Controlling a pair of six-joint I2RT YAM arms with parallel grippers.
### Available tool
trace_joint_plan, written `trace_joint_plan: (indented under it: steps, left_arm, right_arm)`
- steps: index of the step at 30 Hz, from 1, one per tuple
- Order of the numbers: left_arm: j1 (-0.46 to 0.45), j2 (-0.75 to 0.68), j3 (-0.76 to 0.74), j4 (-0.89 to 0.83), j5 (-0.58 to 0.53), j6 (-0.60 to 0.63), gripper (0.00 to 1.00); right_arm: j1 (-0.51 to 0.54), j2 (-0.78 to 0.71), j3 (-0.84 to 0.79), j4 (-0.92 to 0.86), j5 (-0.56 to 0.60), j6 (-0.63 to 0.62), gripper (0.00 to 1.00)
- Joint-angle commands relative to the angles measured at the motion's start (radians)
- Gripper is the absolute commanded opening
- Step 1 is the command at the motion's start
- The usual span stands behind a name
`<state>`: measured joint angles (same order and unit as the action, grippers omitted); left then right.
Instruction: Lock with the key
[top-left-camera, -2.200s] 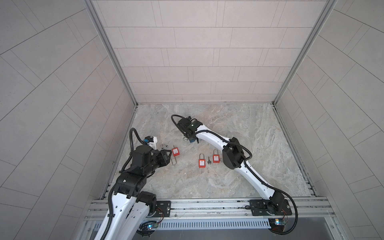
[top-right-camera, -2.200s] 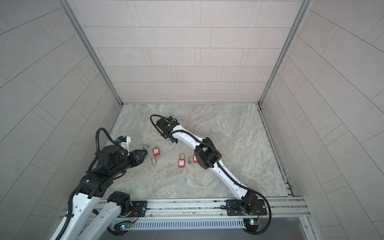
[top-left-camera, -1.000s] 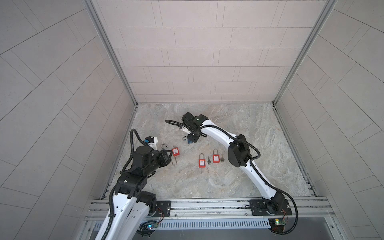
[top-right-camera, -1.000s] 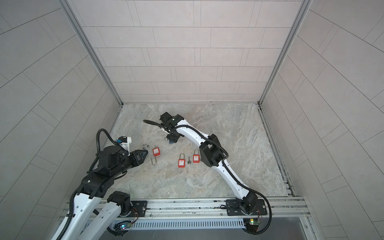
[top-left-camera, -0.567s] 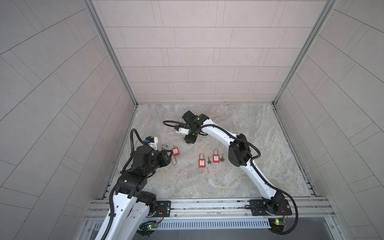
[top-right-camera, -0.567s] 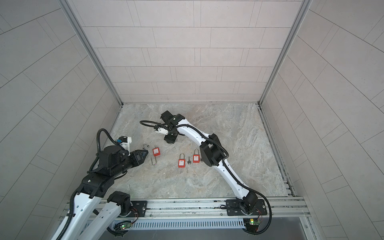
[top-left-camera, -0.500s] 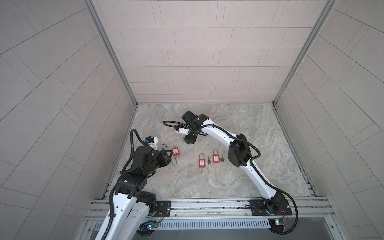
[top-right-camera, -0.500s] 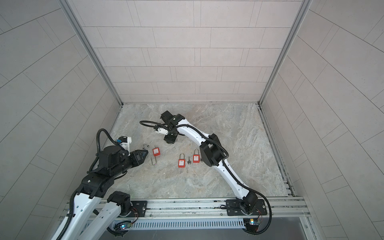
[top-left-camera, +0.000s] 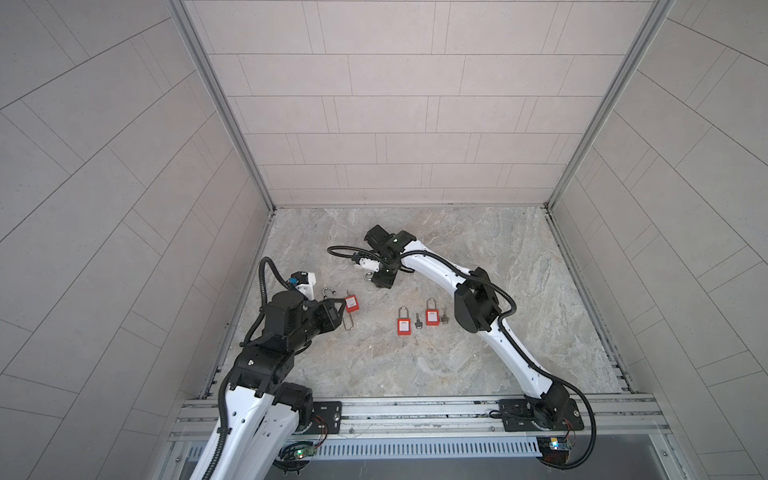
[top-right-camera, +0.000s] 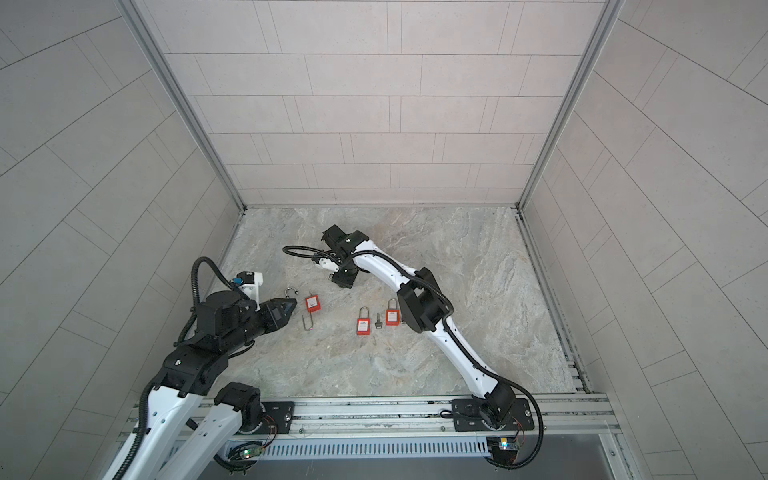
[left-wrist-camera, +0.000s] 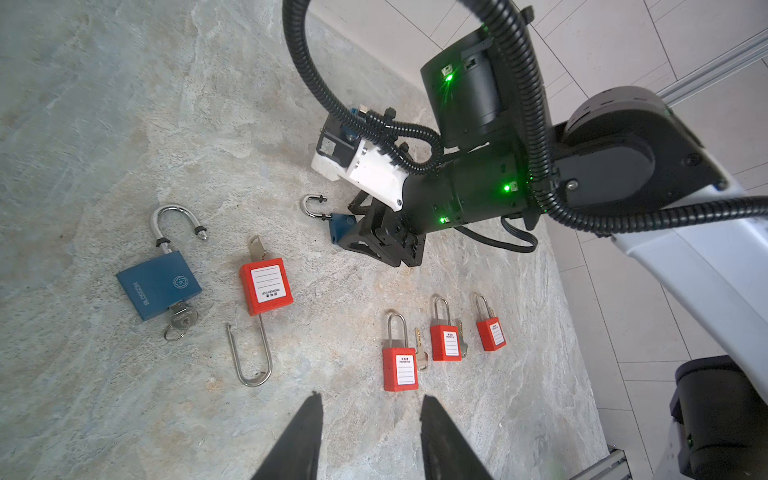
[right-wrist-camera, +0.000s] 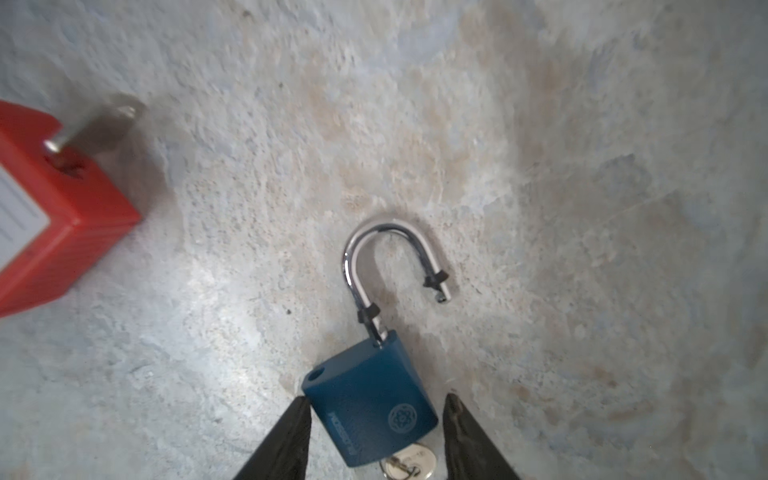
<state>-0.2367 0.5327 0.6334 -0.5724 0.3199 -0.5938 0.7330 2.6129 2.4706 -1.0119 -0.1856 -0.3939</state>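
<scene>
**Ann:** Where is the lock?

**Ben:** The blue padlock (right-wrist-camera: 370, 409) lies flat on the stone table (top-left-camera: 415, 374), left of the middle and beyond the big red padlock (top-left-camera: 352, 303). Its shackle (right-wrist-camera: 386, 232) is sprung, with the free end out of the body. The key (right-wrist-camera: 409, 462) sits in the keyhole at the other end.

**Ann:** And the right gripper?

**Ben:** The right gripper (right-wrist-camera: 378, 398) is down at the table, reaching across toward the left in both top views. Its fingers (right-wrist-camera: 286, 440) stand on either side of the padlock's body. One tip is at a corner of the body, and a sliver of table shows between the body and the other tip. The jaws are moderately apart and seem to bracket the lock rather than pinch it, though the wrist view cuts the fingers off low.

**Ann:** The left gripper?

**Ben:** The left gripper (left-wrist-camera: 370, 397) hangs over the near left of the table, jaws moderately apart, with nothing between them.

**Ann:** What else lies there?

**Ben:** A second blue padlock (left-wrist-camera: 160, 286) lies just beside the big red padlock. It is also sprung and has a key in it. The big red one has its long shackle pulled out. To the right, well apart, is a row of three small red padlocks (left-wrist-camera: 445, 343) with their shackles shut, and loose keys (top-left-camera: 417, 321) lie beside them.
</scene>
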Motion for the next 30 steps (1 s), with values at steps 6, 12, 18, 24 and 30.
trace_joint_plan:
  steps: [6, 12, 18, 24, 30]
  left_arm:
    - [0.003, 0.001, 0.002, 0.022, 0.003, 0.002, 0.44]
    - [0.002, 0.005, -0.003, 0.026, 0.003, -0.001, 0.44]
    - [0.002, 0.004, -0.011, 0.033, 0.004, -0.007, 0.44]
    - [0.003, 0.003, -0.015, 0.037, 0.006, -0.011, 0.44]
    - [0.002, 0.003, -0.021, 0.038, 0.005, -0.013, 0.44]
  right_arm:
    - [0.004, 0.030, 0.001, -0.039, -0.002, 0.013, 0.53]
    - [0.012, 0.038, -0.004, -0.140, -0.158, -0.039, 0.53]
    - [0.022, 0.039, -0.011, -0.114, -0.078, 0.042, 0.54]
    - [0.026, 0.052, -0.002, -0.064, -0.099, 0.108, 0.77]
    - [0.029, 0.085, -0.002, -0.043, -0.057, 0.144, 0.77]
